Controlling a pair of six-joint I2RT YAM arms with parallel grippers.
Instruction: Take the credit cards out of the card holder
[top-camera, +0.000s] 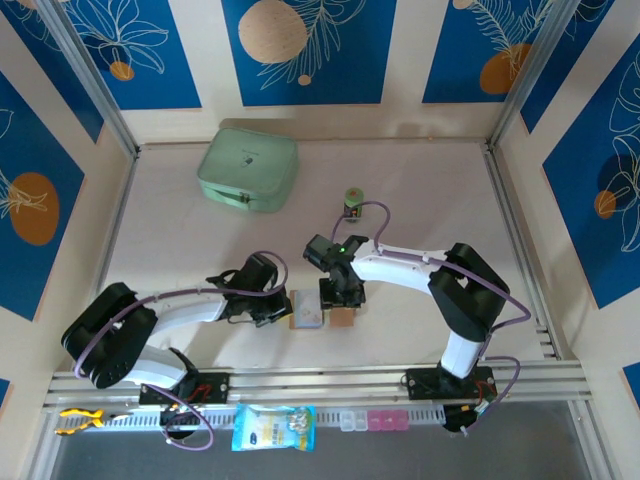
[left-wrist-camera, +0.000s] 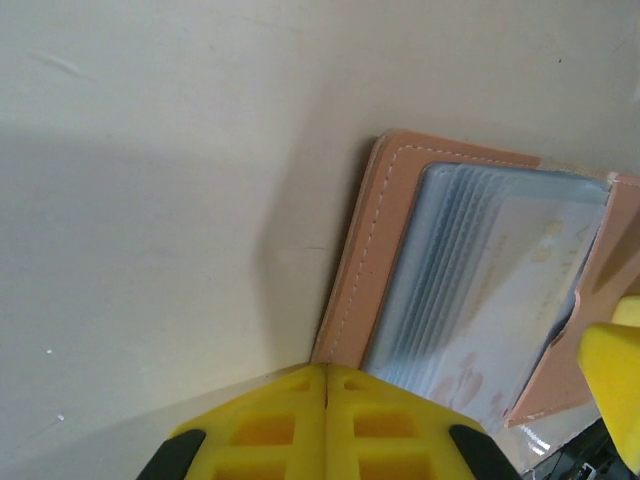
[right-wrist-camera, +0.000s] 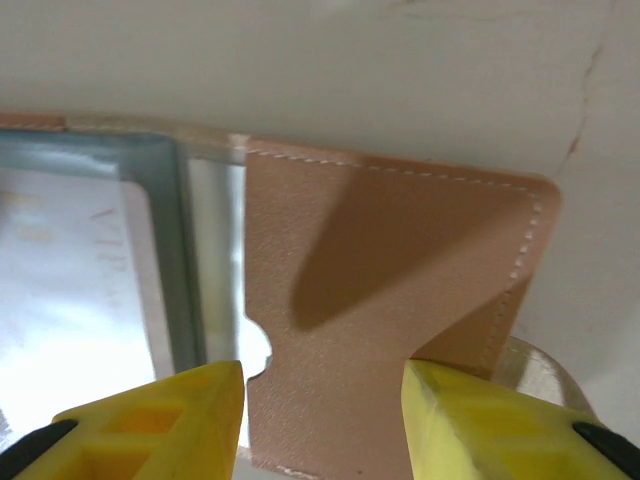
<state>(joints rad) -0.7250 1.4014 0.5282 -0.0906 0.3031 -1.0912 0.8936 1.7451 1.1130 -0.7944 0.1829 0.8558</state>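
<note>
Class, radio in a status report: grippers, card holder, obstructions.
Left gripper shut at corner of card holder. Right gripper open, straddling its pink flap. Holder lies open, card inside sleeve. Nothing blocking.

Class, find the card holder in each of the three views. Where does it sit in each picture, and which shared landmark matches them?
Top external: the card holder lies open just below the picture's centre.
Left wrist: the card holder takes up the right half, stitched edge towards the middle.
Right wrist: the card holder has its pinkish-brown flap at centre, reaching the bottom.
Shared landmark: its pale blue sleeves.
</note>
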